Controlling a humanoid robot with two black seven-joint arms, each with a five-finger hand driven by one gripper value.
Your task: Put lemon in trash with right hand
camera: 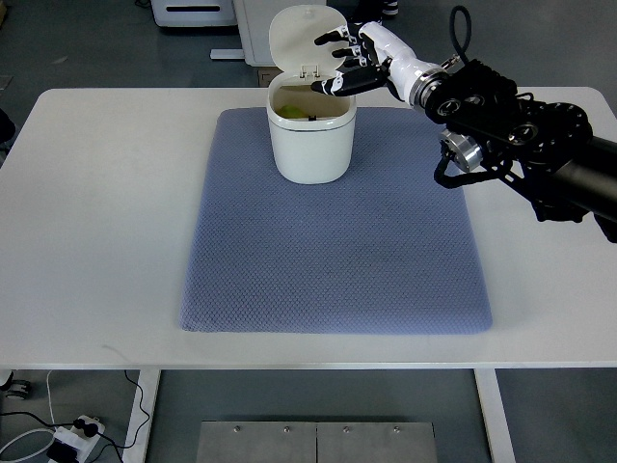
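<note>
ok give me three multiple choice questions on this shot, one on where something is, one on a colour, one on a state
1. Where does the trash bin stand?
A. at the far edge of the mat
B. on the bare table, off the mat
C. at the mat's near left corner

2. What colour is the mat?
A. red
B. blue-grey
C. black

3. How is the bin's lid?
A. shut flat
C. lying on the table
B. flipped up open

Answers:
1. A, the bin sits at the mat's far side, by its middle.
2. B, the mat is blue-grey on the white table.
3. C, the lid stands upright behind the bin, with something yellow-green inside, and the right hand is over the rim with its fingers spread, holding nothing.
</note>
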